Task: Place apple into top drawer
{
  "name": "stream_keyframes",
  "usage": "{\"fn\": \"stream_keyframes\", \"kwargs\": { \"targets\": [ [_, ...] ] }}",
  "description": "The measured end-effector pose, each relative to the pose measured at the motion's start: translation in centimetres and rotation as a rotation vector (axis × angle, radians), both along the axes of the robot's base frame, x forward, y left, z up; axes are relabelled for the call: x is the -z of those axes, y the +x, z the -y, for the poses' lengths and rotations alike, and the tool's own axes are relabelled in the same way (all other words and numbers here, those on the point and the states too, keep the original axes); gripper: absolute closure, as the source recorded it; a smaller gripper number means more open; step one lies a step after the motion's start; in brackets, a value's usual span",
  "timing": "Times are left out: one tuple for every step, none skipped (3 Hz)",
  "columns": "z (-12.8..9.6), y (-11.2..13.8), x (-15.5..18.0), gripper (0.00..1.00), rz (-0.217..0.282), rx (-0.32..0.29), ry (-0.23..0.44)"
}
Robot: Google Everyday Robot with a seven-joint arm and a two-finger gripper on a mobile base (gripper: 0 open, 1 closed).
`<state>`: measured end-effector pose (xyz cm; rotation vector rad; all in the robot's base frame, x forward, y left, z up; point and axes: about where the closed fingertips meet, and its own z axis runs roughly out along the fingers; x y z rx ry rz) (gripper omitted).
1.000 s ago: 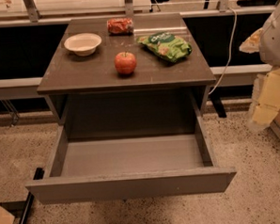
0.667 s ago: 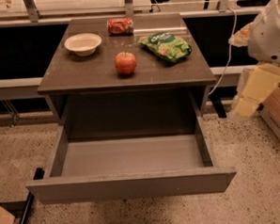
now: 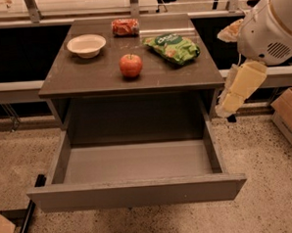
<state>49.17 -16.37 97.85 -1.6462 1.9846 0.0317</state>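
Note:
The apple (image 3: 131, 65), small, round and red-orange, stands upright near the middle of the grey table top (image 3: 80, 75). The top drawer (image 3: 135, 192) is pulled out wide below the table, and its inside is bare. My gripper (image 3: 227, 108) hangs from the white arm (image 3: 271, 26) at the right. It points down and left beside the table's right edge, higher than the table top. It is well to the right of the apple and higher than it, and it holds nothing that I can see.
A white bowl (image 3: 86, 44) sits at the table's back left. A red-orange soda can (image 3: 125, 27) lies at the back middle. A green snack bag (image 3: 173, 47) lies right of the apple. A cardboard box (image 3: 289, 115) stands on the speckled floor at the right.
My arm and gripper have swung left and further into view, from the right edge to just beside the table's right side. The apple and drawer have not moved.

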Motion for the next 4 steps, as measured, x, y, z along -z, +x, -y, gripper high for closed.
{"fn": "stream_keyframes", "kwargs": {
  "targets": [
    [-1.6,1.3,0.5,0.00,0.013,0.012,0.041],
    [-5.3,5.1,1.9,0.00,0.025,0.026,0.107],
    [-8.5,9.4,3.1,0.00,0.029,0.043,0.171],
    [-11.4,13.8,4.4,0.00,0.016,0.062,0.239]
  ]
}}
